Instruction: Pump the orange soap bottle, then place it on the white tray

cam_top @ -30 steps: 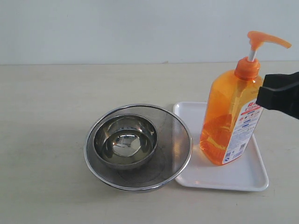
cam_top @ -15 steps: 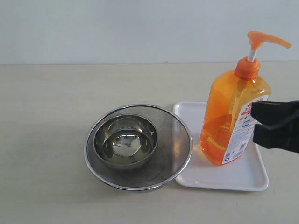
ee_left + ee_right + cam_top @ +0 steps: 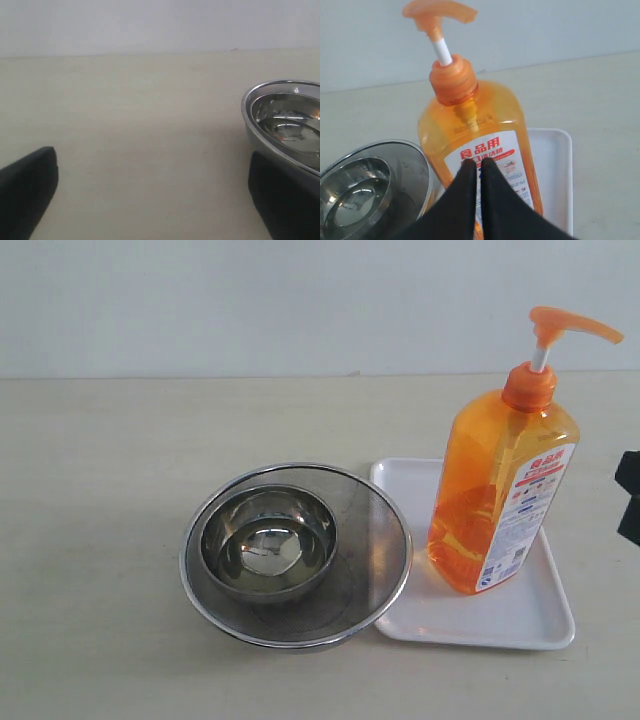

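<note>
The orange soap bottle (image 3: 500,490) stands upright on the white tray (image 3: 470,625), its pump head raised on the white stem. Only a black sliver of my right gripper (image 3: 630,498) shows at the right edge of the exterior view, clear of the bottle. In the right wrist view the bottle (image 3: 475,125) and the tray (image 3: 552,165) lie ahead of my right gripper (image 3: 476,162), whose fingers are together with nothing between them. My left gripper (image 3: 155,200) is open wide over bare table and does not show in the exterior view.
Two nested steel bowls (image 3: 295,555) sit just left of the tray, touching its edge. The bowl rim (image 3: 285,125) lies close to one left finger. The bowls (image 3: 365,195) also appear beside the bottle in the right wrist view.
My right gripper has drawn back to the right, away from the bottle's side, and now is nearly out of the exterior view. The bottle has stayed put on the tray.
</note>
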You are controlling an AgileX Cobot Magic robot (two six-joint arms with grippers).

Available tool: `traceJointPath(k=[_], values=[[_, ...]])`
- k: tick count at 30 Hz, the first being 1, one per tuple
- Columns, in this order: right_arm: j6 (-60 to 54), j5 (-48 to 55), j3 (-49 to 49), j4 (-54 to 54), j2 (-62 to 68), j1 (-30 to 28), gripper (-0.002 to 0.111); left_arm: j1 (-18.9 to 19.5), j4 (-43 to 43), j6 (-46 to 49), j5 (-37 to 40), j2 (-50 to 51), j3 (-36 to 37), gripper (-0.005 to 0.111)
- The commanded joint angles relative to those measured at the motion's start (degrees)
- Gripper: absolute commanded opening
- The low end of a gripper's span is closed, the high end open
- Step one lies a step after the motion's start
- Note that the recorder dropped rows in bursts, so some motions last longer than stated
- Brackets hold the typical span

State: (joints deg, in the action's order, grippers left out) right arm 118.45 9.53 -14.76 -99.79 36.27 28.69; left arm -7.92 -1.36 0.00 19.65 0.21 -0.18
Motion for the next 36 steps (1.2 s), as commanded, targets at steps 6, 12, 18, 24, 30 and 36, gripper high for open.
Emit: traceJointPath(k=[6, 12, 18, 24, 30, 36], values=[[1.43, 1.16, 0.31, -0.16, -0.27, -0.15, 0.000, 0.25, -0.51, 0.48, 0.00, -0.21, 0.18, 0.096], [1.43, -0.63, 0.31, -0.16, -0.27, -0.15, 0.000, 0.25, -0.51, 0.48, 0.00, -0.21, 0.18, 0.096], [1.43, 0.66, 0.31, -0.16, -0.27, -0.15, 0.000, 0.25, -0.51, 0.48, 0.00, -0.21, 0.18, 0.096], [-27.78, 0.48, -0.05, 26.24, -0.27, -0.15, 0.000, 0.25, -0.51, 0.48, 0.00, -0.21, 0.18, 0.096], [-66.19, -13.19, -0.19, 61.78, -0.27, -0.04, 0.000, 0.25, -0.51, 0.48, 0.00, -0.21, 0.18, 0.096], [-98.11, -21.84, 2.50, 89.29, -0.16, -0.04, 0.000, 0.25, -0.51, 0.48, 0.00, -0.21, 0.18, 0.096]])
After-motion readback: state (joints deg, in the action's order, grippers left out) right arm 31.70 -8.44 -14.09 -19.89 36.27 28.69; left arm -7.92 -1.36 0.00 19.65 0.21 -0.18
